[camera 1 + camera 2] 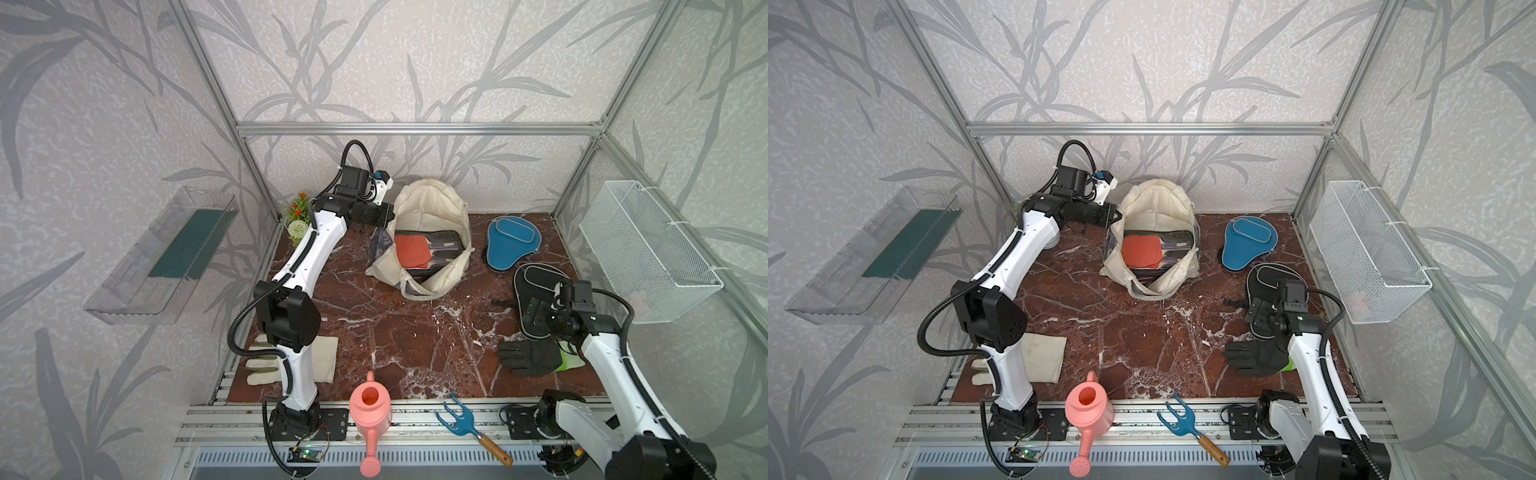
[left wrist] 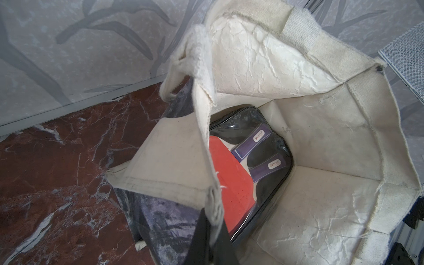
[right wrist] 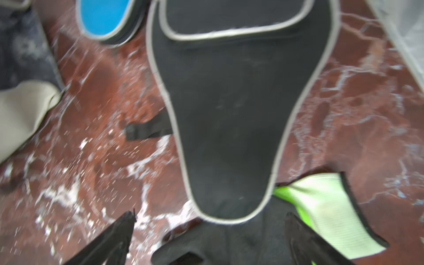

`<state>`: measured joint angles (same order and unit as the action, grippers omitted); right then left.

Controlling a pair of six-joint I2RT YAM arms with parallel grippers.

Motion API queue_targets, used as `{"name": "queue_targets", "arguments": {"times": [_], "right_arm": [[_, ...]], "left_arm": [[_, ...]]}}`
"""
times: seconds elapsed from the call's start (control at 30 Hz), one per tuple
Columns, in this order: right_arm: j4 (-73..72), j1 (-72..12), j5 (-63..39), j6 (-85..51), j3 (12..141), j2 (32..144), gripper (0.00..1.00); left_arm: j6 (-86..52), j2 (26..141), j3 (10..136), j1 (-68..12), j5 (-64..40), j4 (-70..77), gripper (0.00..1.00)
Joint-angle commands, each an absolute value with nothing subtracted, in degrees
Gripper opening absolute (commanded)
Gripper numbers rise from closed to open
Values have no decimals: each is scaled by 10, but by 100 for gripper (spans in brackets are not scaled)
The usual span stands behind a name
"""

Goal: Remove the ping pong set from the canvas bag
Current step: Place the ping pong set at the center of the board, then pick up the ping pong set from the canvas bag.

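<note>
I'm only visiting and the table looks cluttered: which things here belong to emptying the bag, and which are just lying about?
Part of the job: canvas bag; clear zip case of paddles, still inside it; blue paddle case and black paddle case, out on the table.
Just lying about: cream glove; black glove; pink watering can; blue hand rake; potted flowers; wire basket; clear tray.

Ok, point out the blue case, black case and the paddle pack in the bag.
blue case (image 1: 507, 255): a top view, on its round blue body.
black case (image 3: 229, 114): right wrist view, middle of its black face.
paddle pack (image 2: 226, 174): left wrist view, red paddle face under its clear cover.
</note>
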<state>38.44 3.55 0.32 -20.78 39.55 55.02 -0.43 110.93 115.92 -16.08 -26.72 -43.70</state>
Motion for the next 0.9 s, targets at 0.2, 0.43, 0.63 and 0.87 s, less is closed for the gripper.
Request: {"name": "queue_targets", "arguments": {"times": [0.2,0.43,0.63,0.87], "right_arm": [[399,-110,39,-215,526,584,99],[354,-239,-21,-215,707,643,99],[405,-361,-74,-215,936,798,99],[408,-379,-129,113,1052,971,91]], "left_arm": [[5,1075,1142,-162,-286,-438,0],[21,1055,1139,-163,-303,-427,0],[34,1029,1153,-165,-321,-416,0],[38,978,1130,-166,-292,-374,0]]}}
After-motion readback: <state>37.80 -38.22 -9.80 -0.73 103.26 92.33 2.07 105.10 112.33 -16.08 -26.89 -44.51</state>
